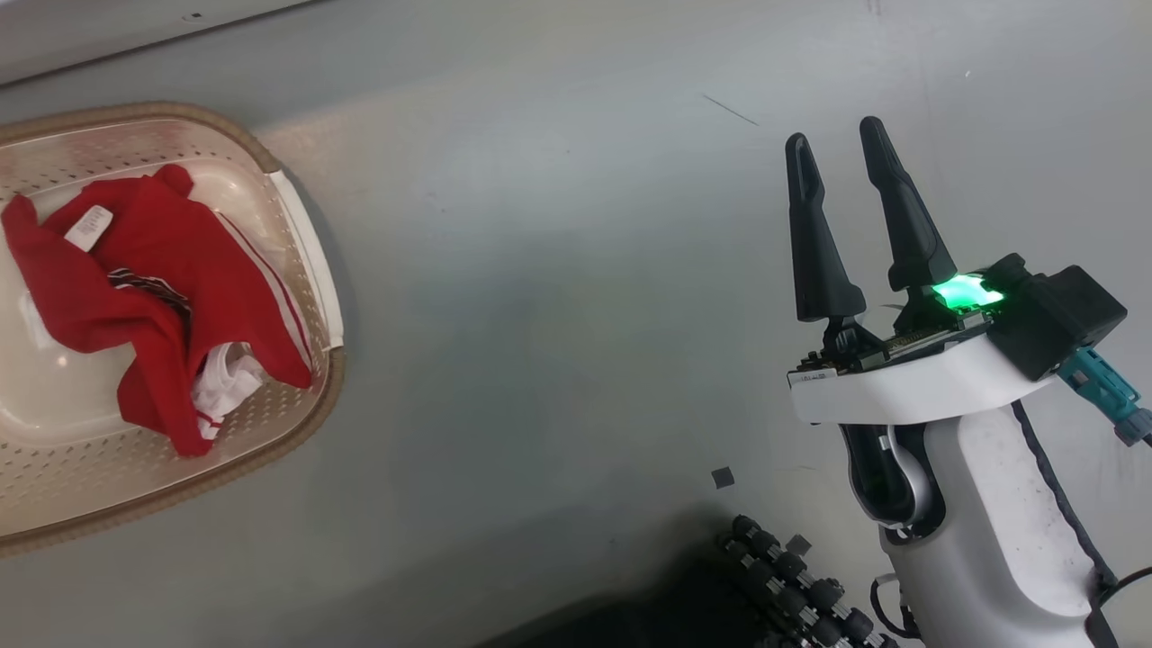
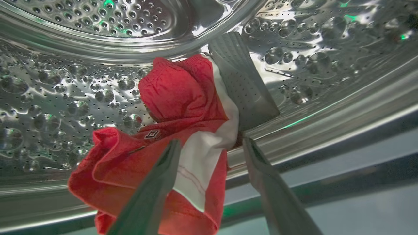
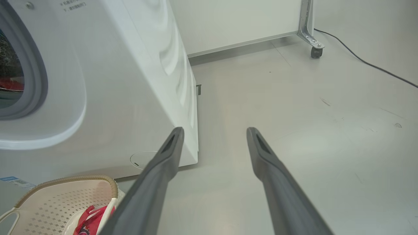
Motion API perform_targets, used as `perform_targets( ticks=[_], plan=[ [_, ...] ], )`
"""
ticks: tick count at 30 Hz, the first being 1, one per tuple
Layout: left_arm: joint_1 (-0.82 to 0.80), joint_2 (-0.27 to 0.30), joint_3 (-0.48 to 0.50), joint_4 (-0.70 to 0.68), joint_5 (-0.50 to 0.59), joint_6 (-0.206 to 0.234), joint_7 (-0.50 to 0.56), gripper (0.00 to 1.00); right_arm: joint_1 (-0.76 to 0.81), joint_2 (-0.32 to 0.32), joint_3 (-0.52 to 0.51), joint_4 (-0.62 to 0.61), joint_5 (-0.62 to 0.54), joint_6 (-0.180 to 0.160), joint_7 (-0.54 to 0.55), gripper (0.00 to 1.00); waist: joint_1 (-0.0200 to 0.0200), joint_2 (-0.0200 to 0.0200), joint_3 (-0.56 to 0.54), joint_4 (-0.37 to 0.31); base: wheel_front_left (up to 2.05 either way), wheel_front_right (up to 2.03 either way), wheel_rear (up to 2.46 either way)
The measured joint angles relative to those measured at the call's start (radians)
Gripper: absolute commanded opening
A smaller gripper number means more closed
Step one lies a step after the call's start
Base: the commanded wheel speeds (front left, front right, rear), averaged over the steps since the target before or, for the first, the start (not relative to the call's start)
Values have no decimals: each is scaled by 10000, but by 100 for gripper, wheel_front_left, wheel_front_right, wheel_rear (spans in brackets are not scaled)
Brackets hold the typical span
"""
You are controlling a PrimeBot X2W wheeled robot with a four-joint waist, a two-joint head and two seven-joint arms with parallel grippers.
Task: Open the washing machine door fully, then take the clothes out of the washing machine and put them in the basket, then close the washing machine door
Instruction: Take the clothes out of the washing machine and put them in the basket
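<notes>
Clothes point(image 1: 135, 288) lay in two places, and that explained the layout. One red bundle with white stripes and a label sat heaped in the bottom of the basket point(image 1: 270, 414). A second red garment point(image 2: 163, 94) with a white panel was slumped on the lower wall of the drum point(image 2: 65, 98), leaning against the grey ribbed paddle point(image 2: 241, 81). The basket stood on the floor point(image 1: 558, 270) just in front of the washing machine point(image 3: 130, 81), near its lower front corner with the blue sticker point(image 3: 13, 181). It was probably set that close so each carry from drum to basket would be short. The grey-rimmed opening point(image 3: 40, 85) had nothing across it, which let the left arm reach inside. The left fingers point(image 2: 153, 189) pointed straight at the garment. One lay across the red and white cloth, and the other was just beside the white edge at the foot of the paddle. The left jaws were apart with nothing pinched, seemingly lined up to straddle that fold before closing. The right forearm point(image 1: 981, 513) was held out over bare floor, well apart from the basket. The right fingers point(image 1: 904, 216) pointed forward and away from the body. The right jaws were also apart and empty, and a green light point(image 1: 965, 292) glowed at the wrist. That arm looked parked out of the way while the left one worked.
</notes>
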Motion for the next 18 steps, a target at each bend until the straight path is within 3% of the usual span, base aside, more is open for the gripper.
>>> perform_targets(
  ticks=[14, 16, 17, 18],
  plan=[
    [-513, 604, 173, 414, 686, 545, 1034, 100, -246, 4, -29, 184, 159, -2, 0, 100, -1, 0, 471, -469, 0, 0, 0],
    [-567, 602, 180, 414, 759, 686, 1174, 57, -296, 4, -29, 194, 159, -2, 0, 100, -1, 0, 481, -457, 0, 0, 0],
    [-590, 600, 182, 414, 779, 754, 1250, 44, -335, 4, -29, 199, 159, -2, 0, 100, -1, 0, 486, -449, 0, 0, 0],
    [-603, 600, 180, 414, 788, 803, 1321, 10, -361, 4, -31, 199, 159, -2, 0, 100, -1, 0, 489, -439, 0, 0, 0]
  ],
)
